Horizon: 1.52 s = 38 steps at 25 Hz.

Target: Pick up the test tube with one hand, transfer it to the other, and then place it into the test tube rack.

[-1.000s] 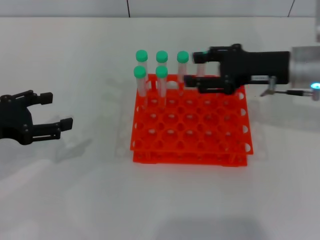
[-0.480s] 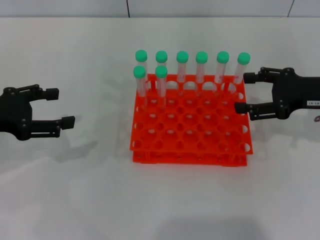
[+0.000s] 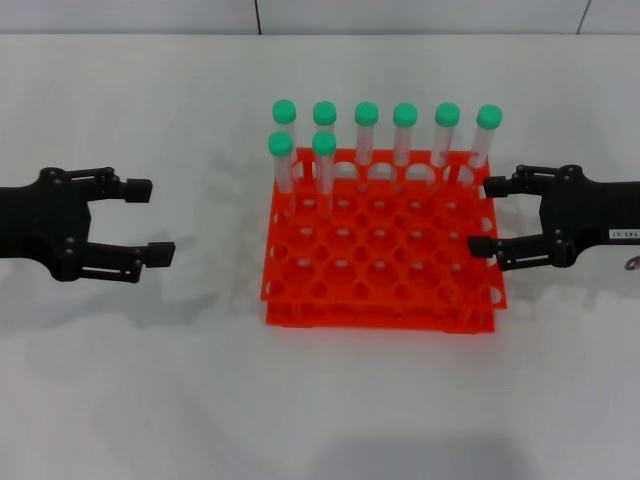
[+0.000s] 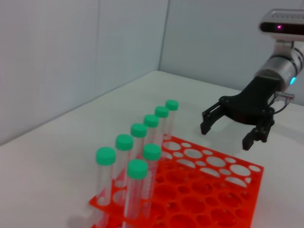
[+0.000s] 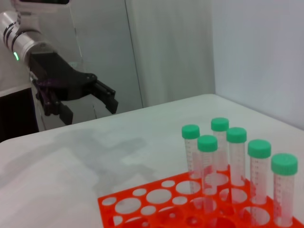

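Rack (image 3: 380, 255) sits mid-desk, orange-red, two tiers. Eight green-capped tubes stand upright in it: six along the far row, two more in the second row at the left end. Remaining holes open. Far-right tube (image 3: 485, 140) stands in the far right corner hole, nearest the right claw; it cannot be told apart from the others by looks.

Right claw (image 3: 492, 216) hovers just beside the rack's right edge, level with the far half, fingers spread, nothing between them. White label on its body. Apart from the corner tube.

Left claw (image 3: 145, 219) hangs over bare desk (image 3: 320, 400) well left of the rack, fingers spread, holding nothing. A wide strip of white desk lies between it and the rack's left edge.

Near side of desk: bare white surface in front of the rack. Far side: desk runs back to a pale wall (image 3: 400, 15).
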Each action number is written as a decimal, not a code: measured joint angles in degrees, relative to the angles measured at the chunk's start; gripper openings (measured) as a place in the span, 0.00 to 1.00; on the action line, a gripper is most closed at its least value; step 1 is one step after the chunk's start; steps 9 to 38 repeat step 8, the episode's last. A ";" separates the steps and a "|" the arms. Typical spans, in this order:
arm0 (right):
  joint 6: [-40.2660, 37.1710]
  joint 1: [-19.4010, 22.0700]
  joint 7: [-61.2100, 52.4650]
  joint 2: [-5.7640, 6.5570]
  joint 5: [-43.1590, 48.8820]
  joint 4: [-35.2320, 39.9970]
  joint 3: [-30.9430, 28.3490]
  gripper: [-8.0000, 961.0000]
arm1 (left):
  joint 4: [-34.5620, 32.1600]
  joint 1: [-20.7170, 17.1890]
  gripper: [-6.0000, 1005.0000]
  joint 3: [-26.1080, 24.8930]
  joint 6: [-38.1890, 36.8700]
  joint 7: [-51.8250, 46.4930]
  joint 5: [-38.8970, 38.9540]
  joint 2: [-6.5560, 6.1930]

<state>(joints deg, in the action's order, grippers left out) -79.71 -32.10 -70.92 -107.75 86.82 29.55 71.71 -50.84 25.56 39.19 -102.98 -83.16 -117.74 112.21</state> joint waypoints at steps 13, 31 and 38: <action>-0.01 -0.03 0.08 -0.16 0.55 -0.80 0.00 0.91 | 1.43 1.98 0.88 0.01 -1.12 -0.32 -1.23 0.01; -0.01 -0.03 0.08 -0.16 0.55 -0.80 0.00 0.91 | 1.43 1.98 0.88 0.01 -1.12 -0.32 -1.23 0.01; -0.01 -0.03 0.08 -0.16 0.55 -0.80 0.00 0.91 | 1.43 1.98 0.88 0.01 -1.12 -0.32 -1.23 0.01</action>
